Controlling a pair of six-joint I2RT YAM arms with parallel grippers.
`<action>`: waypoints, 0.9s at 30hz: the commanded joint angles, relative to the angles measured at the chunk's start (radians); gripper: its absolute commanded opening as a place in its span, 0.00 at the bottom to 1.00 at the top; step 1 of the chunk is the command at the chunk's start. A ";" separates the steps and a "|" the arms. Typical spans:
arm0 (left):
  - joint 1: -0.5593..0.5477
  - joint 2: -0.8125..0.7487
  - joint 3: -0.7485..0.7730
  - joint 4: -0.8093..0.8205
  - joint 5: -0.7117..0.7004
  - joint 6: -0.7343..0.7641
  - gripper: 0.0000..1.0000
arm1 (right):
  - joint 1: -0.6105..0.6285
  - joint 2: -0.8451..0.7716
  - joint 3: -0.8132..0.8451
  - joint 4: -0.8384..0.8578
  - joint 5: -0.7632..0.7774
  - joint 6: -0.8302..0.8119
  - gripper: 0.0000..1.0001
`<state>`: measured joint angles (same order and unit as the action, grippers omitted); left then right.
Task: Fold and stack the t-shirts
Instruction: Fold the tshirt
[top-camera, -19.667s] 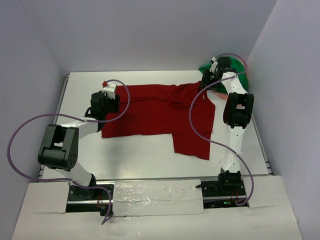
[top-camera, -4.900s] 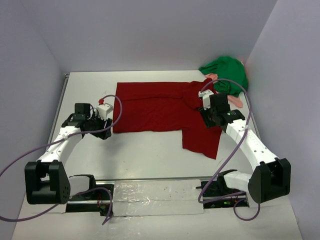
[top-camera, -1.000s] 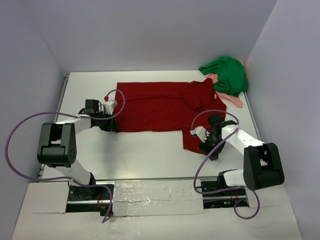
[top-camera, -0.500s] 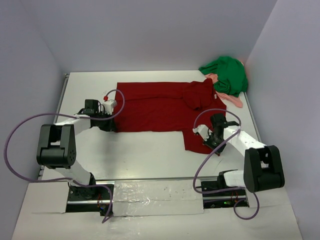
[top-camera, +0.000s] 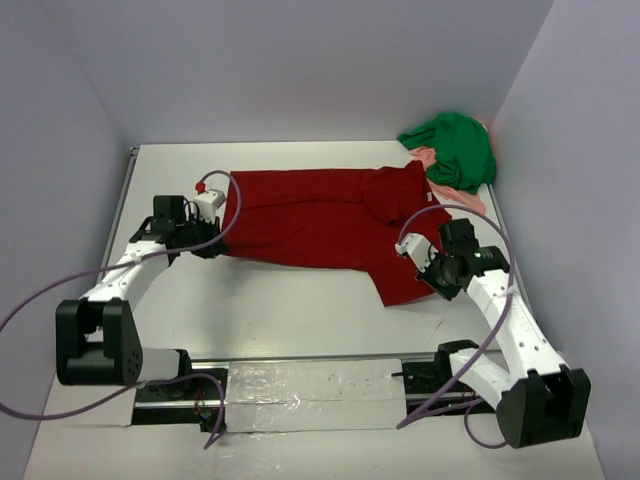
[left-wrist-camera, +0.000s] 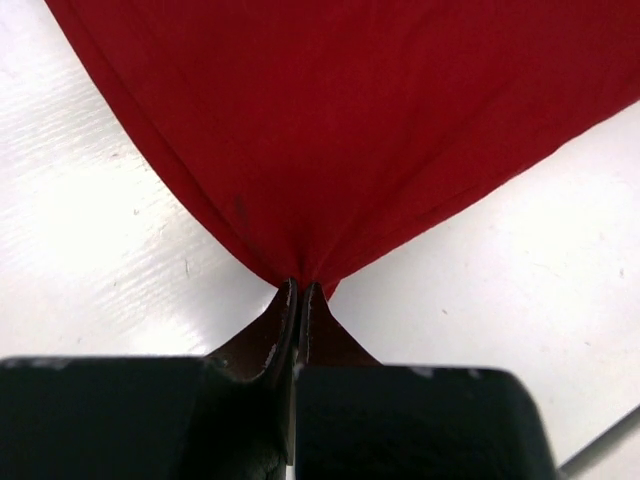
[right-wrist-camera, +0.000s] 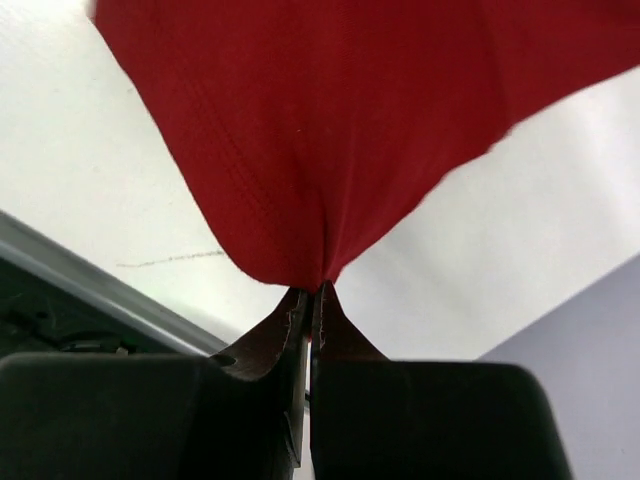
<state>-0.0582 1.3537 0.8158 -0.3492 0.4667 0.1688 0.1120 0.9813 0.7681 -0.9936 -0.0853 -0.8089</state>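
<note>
Near right: a tight pinch by the right gripper (right-wrist-camera: 312, 290) on the near right corner of the big dark red cloth t-shirt (top-camera: 320, 215), with no gap between the fingers. Half a second ago low over the white table (top-camera: 280, 300); now pulled to the right and a little farther away, with the corner lifted.

Near left: the same tight pinch by the left gripper (left-wrist-camera: 298, 288) on the other near corner, now moved a little to the left.

So both near corners caught and the cloth pulled straight between them. Probably ready for folding the near edge over.

Far right: a bright green cloth t-shirt (top-camera: 455, 145) and a small salmon-pink cloth (top-camera: 466, 201), heaped in the corner just like before, not folded yet.
</note>
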 joint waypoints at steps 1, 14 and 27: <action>-0.003 -0.109 0.000 -0.063 -0.029 0.006 0.00 | -0.008 -0.084 0.072 -0.152 -0.033 -0.006 0.00; 0.011 -0.332 0.045 -0.284 -0.002 0.041 0.00 | -0.008 -0.239 0.171 -0.399 -0.091 -0.035 0.00; 0.011 -0.050 0.115 -0.157 0.026 0.061 0.00 | -0.009 0.130 0.261 -0.067 -0.090 0.039 0.00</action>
<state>-0.0525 1.2613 0.8597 -0.5800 0.4549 0.2157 0.1085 1.0386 0.9607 -1.1809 -0.1730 -0.7937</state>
